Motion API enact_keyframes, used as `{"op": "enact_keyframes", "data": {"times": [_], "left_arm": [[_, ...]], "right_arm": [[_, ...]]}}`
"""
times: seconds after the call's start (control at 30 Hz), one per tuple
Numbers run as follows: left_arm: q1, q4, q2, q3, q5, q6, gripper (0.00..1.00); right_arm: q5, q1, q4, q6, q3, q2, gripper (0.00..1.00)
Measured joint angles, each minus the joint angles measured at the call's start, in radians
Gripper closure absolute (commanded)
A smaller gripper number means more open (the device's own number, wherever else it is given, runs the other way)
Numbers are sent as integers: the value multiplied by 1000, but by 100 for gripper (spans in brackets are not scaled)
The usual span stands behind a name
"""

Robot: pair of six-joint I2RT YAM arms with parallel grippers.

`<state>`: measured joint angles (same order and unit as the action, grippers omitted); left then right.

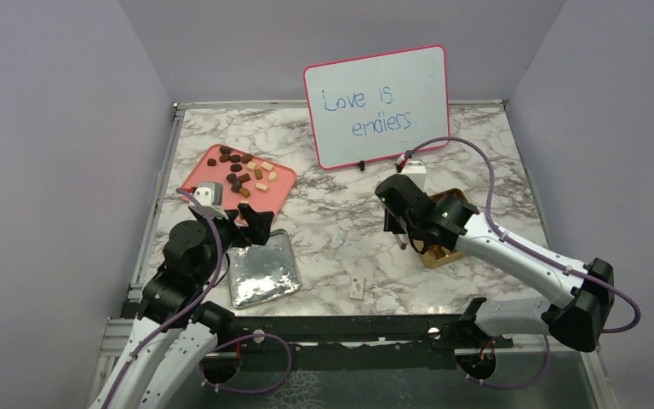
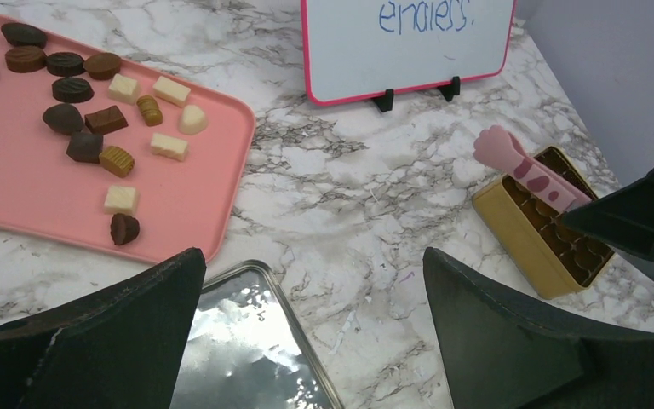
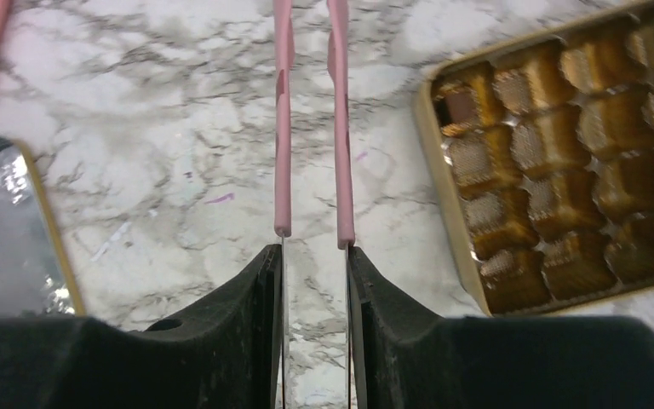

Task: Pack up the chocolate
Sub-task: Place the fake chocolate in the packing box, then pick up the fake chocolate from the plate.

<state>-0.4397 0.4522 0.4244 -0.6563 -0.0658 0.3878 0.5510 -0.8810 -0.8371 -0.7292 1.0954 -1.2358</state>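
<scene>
pink tray at the far left of the table held all but one of the chocolates, a loose scatter of dark, tan and cream pieces. the scatter's long axis ran on a slant from the tray's far left corner towards its near right edge, and the single pieces pointed every which way.

the right gripper was clamped on the rear end of the pink tongs. the tongs ran straight out from the fingers, long axis pointing away over bare marble, with the gold box just to their right. their two arms lay side by side with a narrow gap and nothing between them in the part that showed. the tips were cut off in the right wrist view, so i could not tell whether they pinched anything.

the left gripper was spread wide and empty, above the near edge of the tray and the silver tin.
</scene>
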Motion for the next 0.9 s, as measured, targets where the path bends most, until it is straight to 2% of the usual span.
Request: {"op": "enact_keyframes", "data": {"times": [0.2, 0.43, 0.9], "left_arm": [[0, 1, -89, 0, -64, 4, 1], [8, 4, -157, 0, -146, 14, 1], [23, 14, -214, 0, -234, 35, 1]], "right_arm": [[-188, 0, 163, 159, 53, -97, 65], [-366, -10, 311, 201, 106, -251, 65], [-473, -141, 415, 207, 383, -594, 61]]}}
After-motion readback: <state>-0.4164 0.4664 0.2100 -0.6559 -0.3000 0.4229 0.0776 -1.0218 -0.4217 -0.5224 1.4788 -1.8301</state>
